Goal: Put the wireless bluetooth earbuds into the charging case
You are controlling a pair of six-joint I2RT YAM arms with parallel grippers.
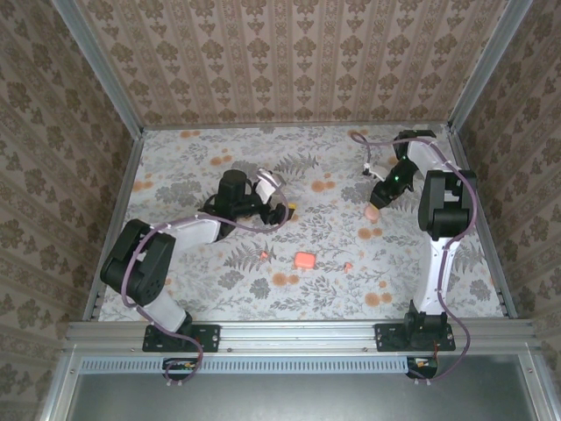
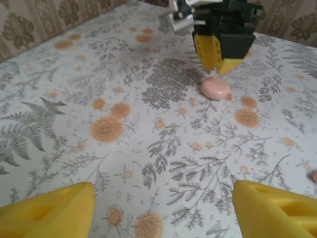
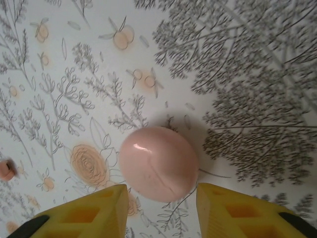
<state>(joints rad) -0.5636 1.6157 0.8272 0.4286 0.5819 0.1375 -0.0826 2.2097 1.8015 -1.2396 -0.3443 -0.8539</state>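
Case position: you'll find the charging case [image 3: 158, 163] flat on the table [image 1: 263, 167], front middle.
Case axis: coral rounded rectangle; long axis unclear.
Your right gripper [image 3: 161, 193]: part-open, tips flanking the pale pink pebble's near edge; contact unclear.
Your left gripper [image 2: 163, 203]: wide apart, facing the pale pink pebble.

Left gripper [image 2: 163, 213] jaws spread wide, yellow fingertips [image 2: 49, 210] low at both corners, nothing between them but bare floral tablecloth [image 2: 114, 129]. Well ahead of the jaws, right of their centreline: pebble-like object [image 2: 215, 88], pale pink, rounded, lying flat on the cloth. Right gripper [image 2: 220, 67] directly over it, yellow tips pointing down, just above the case; contact unclear. Coral speck [image 2: 314, 176] just above the right-hand fingertip, cut off, unidentifiable.
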